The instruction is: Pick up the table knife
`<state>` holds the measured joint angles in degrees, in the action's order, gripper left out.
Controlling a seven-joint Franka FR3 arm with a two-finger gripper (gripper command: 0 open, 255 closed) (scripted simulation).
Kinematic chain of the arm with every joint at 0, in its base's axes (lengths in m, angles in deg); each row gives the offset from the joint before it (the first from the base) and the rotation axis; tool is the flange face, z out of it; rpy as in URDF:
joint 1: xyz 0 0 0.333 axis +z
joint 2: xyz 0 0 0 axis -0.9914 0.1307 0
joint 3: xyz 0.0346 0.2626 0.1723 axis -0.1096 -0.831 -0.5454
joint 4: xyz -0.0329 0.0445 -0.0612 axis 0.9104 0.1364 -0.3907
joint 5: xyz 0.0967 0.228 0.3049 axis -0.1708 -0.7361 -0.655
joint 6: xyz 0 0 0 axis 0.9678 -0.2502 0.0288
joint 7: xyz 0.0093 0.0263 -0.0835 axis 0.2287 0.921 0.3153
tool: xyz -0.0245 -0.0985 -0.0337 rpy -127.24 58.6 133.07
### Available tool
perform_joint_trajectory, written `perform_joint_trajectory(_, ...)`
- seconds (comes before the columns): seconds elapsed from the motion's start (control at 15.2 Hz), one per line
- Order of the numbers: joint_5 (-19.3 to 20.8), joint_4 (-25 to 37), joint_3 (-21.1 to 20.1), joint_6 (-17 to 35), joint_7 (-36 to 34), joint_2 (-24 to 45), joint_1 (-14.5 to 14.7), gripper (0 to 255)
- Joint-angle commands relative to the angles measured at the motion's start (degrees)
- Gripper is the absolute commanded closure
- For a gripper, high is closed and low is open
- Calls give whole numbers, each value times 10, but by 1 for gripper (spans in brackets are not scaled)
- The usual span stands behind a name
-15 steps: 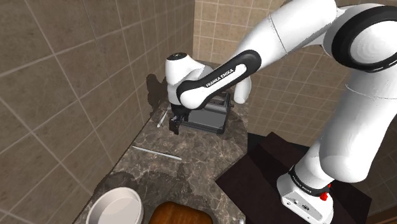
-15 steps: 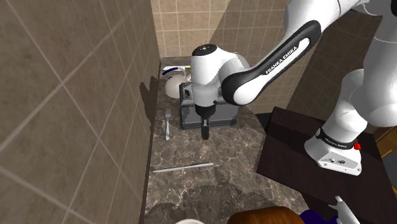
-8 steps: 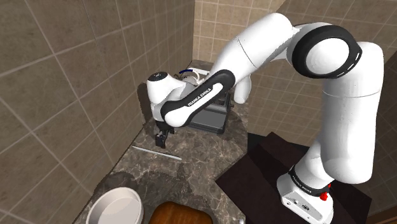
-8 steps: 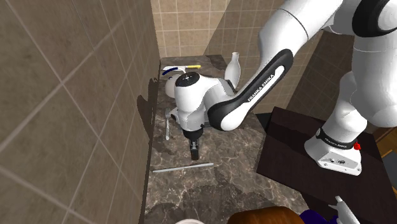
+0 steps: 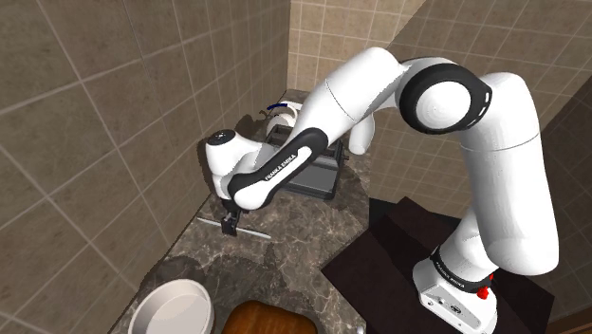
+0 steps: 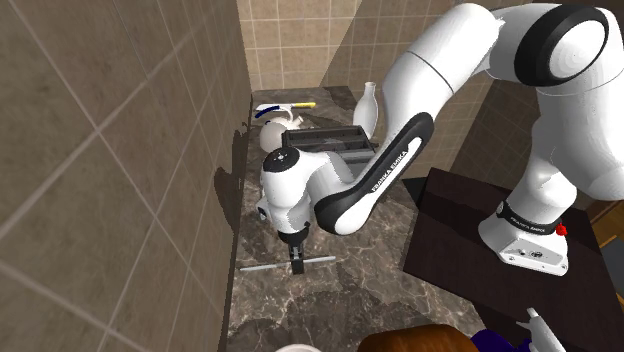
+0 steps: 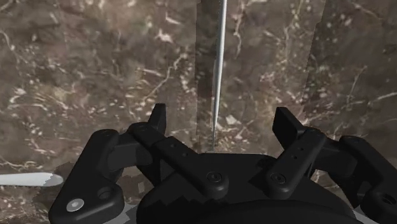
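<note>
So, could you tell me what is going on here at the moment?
A white arm is going for the table knife, which lies flat on the dark marbled counter close to the tiled wall. Its black hand is low over the knife's middle with the fingers open. In the wrist view the knife runs between the two fingers, which do not touch it, so it is neither gripped nor lifted yet.

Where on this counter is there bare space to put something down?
Bare marble counter lies between the table knife and the white bowl and brown board, and between the knife and the stand. The far corner is crowded: grey box, white vase.
</note>
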<state>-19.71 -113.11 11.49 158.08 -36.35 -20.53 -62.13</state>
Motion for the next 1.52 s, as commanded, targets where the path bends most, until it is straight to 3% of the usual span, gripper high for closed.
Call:
perform_joint_trajectory(0.0, 4, 3, 3, 8, -2, 12, 2, 0)
perform_joint_trajectory(0.2, 6, 5, 6, 16, -4, 21, 4, 0)
perform_joint_trajectory(0.26, 6, 5, 5, 15, -4, 21, 4, 255)
perform_joint_trajectory(0.86, 6, 5, 6, 16, -4, 21, 4, 255)
perform_joint_trajectory(1.45, -10, 0, -8, -29, 6, -30, -6, 255)
